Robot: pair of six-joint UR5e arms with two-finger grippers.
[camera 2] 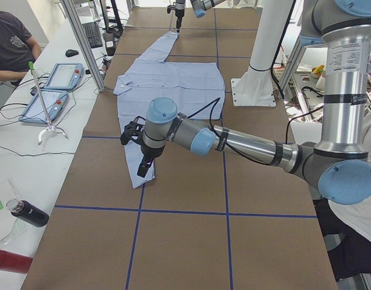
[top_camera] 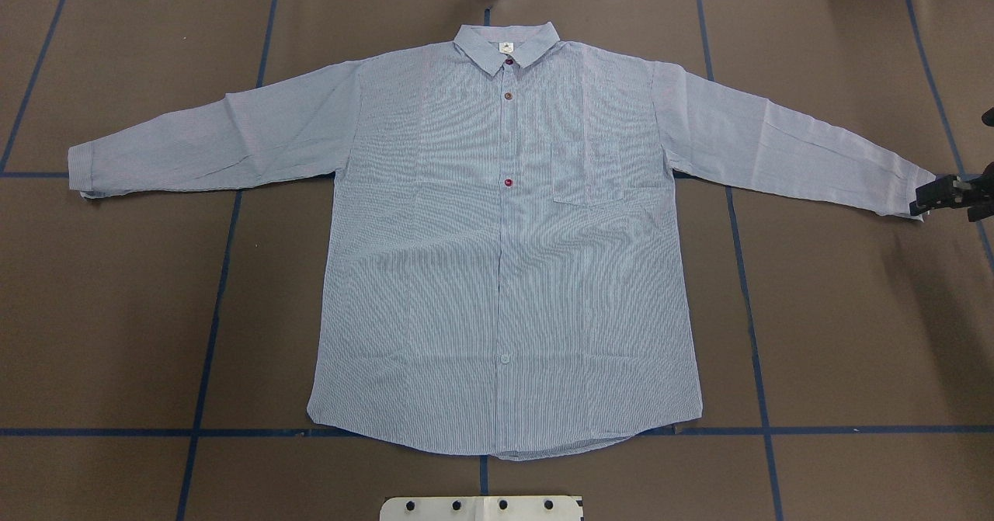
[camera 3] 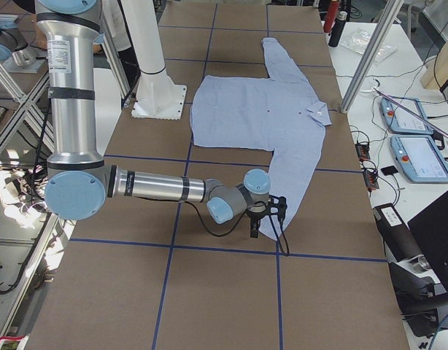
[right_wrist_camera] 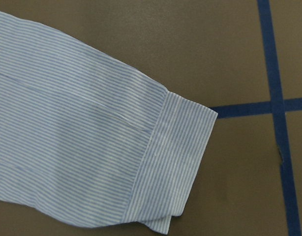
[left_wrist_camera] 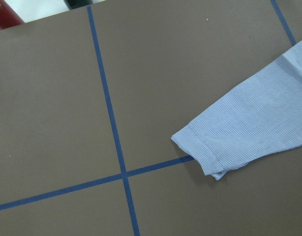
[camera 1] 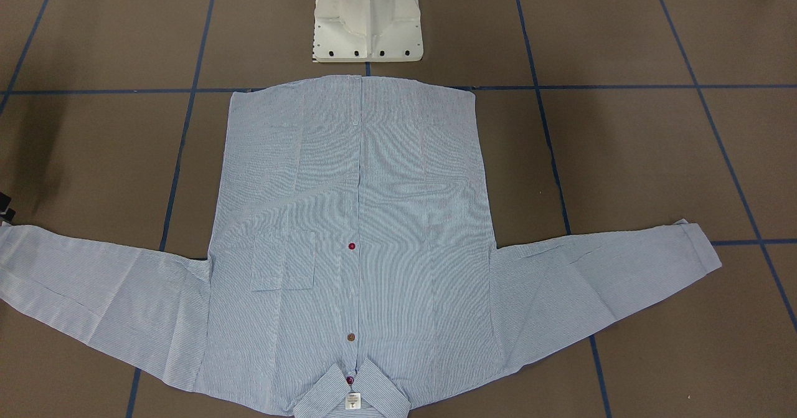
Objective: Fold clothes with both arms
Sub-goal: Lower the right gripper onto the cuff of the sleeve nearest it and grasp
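Starting at the black two-finger right gripper (top_camera: 928, 196): low over the brown table (top_camera: 854, 311), fingers down, just at the outer end of the right cuff (right_wrist_camera: 175, 162). Touching it or not, cannot tell, but fingers spread wide. Behind it, the silver-grey jointed right arm (camera 3: 151, 186) with light blue joint caps: upper part upright, forearm stretched nearly level and low across the table, wrist bent downward.

Much the same posture on the other side. Black two-finger left gripper (camera 2: 137, 154) pointed down over the end of the left sleeve (top_camera: 217, 137), fingers spread wide. Left wrist view mostly bare table, the left cuff (left_wrist_camera: 200, 147) at its right, flat beside a crossing of blue tape lines (left_wrist_camera: 109, 108). Silver-grey left arm (camera 2: 252, 145) likewise: upright column, long level forearm, wrist turned down.

Between the 2 grippers, 1 light blue-and-white finely striped long-sleeved shirt (top_camera: 505, 272), spread flat and front-up in the middle of the table. Body's long axis running straight away from the robot: hem (top_camera: 505, 447) nearest the white pedestal base (camera 1: 367, 32), collar (top_camera: 506, 43) at the far side. Closed down the front, with dark red buttons (top_camera: 508, 183). Both sleeves, left and right sleeve (top_camera: 776, 144), stretched out sideways across the table, each sloping slightly back toward the robot at the cuff.
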